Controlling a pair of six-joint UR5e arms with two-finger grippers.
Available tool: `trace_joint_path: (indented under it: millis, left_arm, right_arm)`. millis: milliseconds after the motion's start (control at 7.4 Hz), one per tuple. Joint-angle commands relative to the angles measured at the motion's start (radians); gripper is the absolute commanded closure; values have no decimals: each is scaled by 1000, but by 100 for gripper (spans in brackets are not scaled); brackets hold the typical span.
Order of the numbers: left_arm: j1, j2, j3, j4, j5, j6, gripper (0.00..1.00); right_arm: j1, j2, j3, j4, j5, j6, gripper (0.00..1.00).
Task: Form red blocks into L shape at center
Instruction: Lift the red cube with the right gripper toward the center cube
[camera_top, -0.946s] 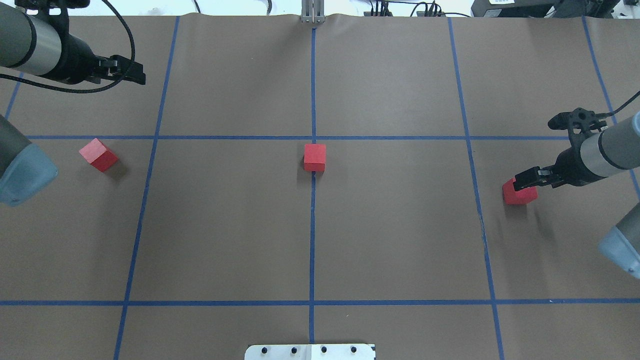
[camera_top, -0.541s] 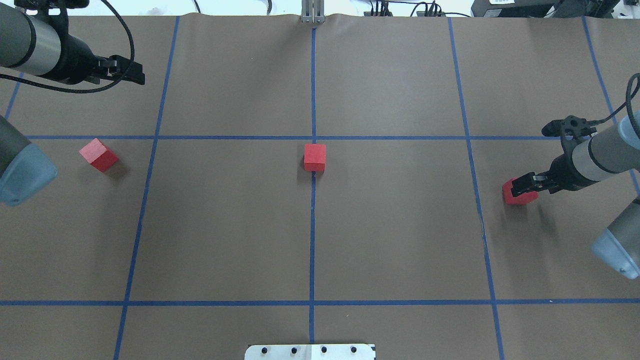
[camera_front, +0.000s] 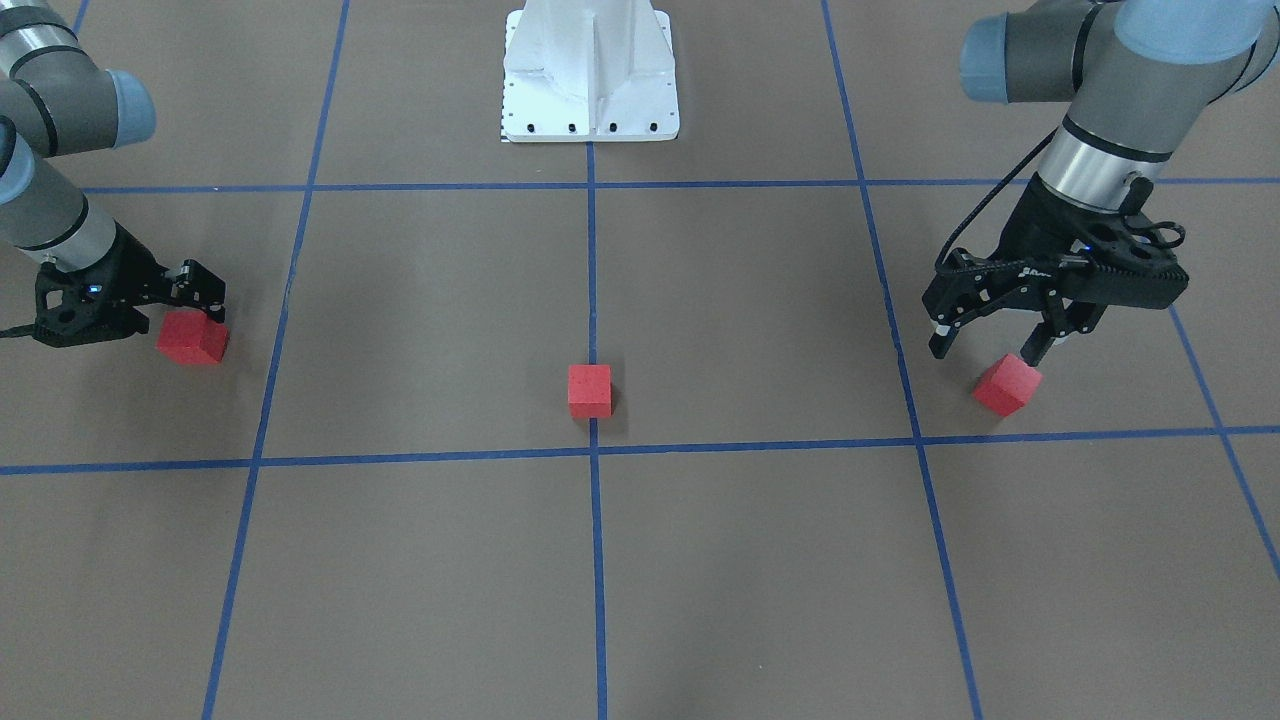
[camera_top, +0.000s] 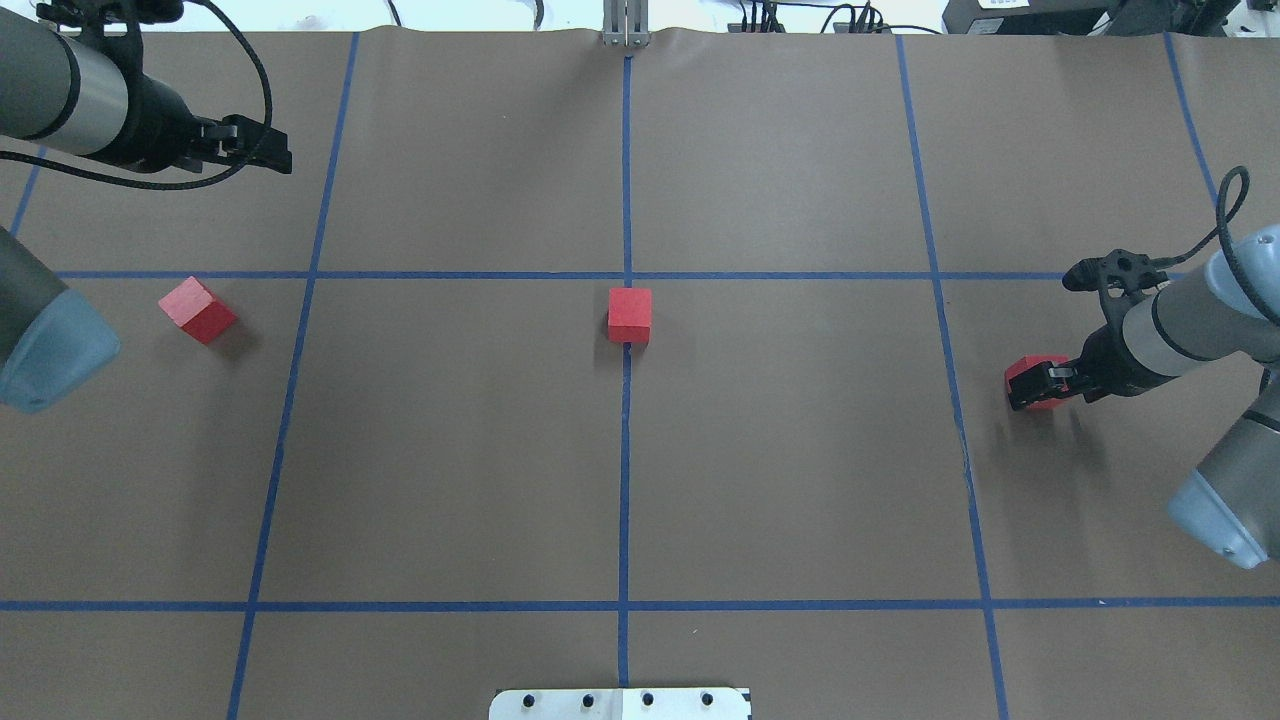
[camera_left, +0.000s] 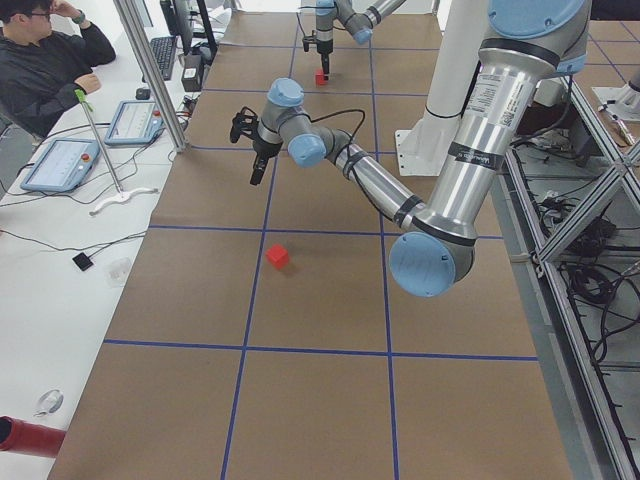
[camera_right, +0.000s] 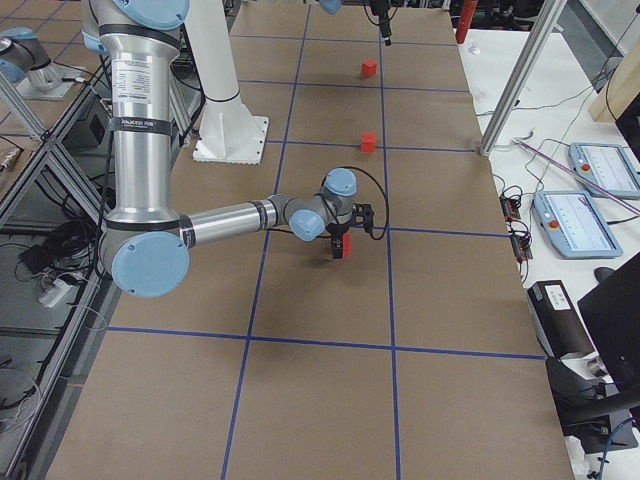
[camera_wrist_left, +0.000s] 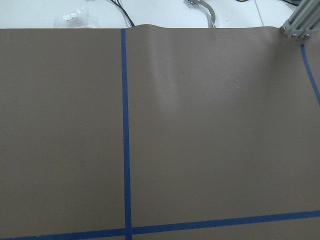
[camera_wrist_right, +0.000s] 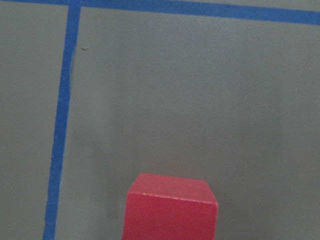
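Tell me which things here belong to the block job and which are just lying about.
For the job: right block, middle block, left block, center tape crossing, right gripper, left gripper.
Just lying about: white base plate, tablets on the side bench, red tube.

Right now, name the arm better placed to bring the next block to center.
Right. The right tool sits low at its red block; the left tool hangs open, high above the other outer block.
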Motion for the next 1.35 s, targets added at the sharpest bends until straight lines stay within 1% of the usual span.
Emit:
trace_joint_path:
  millis: [0,135,541,676,811,946,1081,1216]
  left_arm:
    - [0,1,2,0,0,2,1]
    - [0,1,2,0,-1,2,1]
    - [0,5,7,0,-1,0,1]
    - [0,11,7,-2,-1,3,1]
    - [0,20,7,-2,-1,6,1]
    - [0,24,7,-9,-1,9,1]
    - [0,53,-3,-15,-1,11,1]
    - [-2,73,5,-55,-1,13,1]
  right_arm:
    - [-4,19,-4,-2,-6,2,30]
    - [-2,22,-7,-2,-6,2,35]
    - [7,19,-11,-2,-9,2,34]
    - [24,22,-8,-2,-6,2,51]
    - [66,31,8,-1,8,-1,95]
    - [77,45,43,-1,14,0,100]
    - [77,48,70,-1,14,2,100]
    - [76,53,87,-1,11,2,100]
